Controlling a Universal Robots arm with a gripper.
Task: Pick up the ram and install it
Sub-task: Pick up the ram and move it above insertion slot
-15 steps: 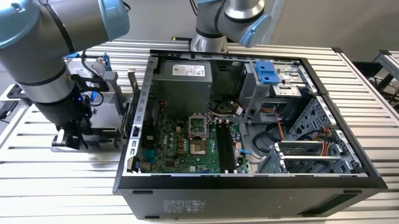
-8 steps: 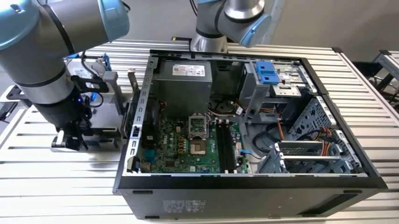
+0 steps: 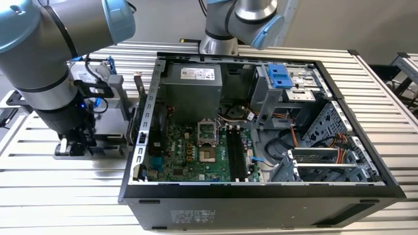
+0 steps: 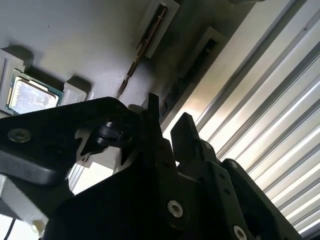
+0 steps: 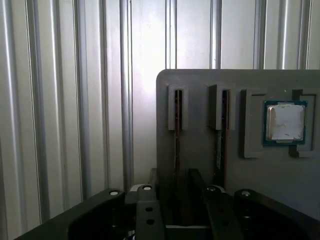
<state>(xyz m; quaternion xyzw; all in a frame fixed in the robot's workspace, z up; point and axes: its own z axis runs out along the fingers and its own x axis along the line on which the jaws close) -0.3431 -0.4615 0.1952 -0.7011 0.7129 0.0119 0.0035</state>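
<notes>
jaws spread astride the ram point(image 5: 176, 117) slotted in a tray point(image 5: 200, 155), processor point(image 5: 285, 122) nearby

Above the matt grey plastic holder point(image 5: 197, 145), my matt black fingers point(image 5: 149, 215); beside the holder, glossy ribbed metal tabletop point(image 5: 75, 100).
</notes>
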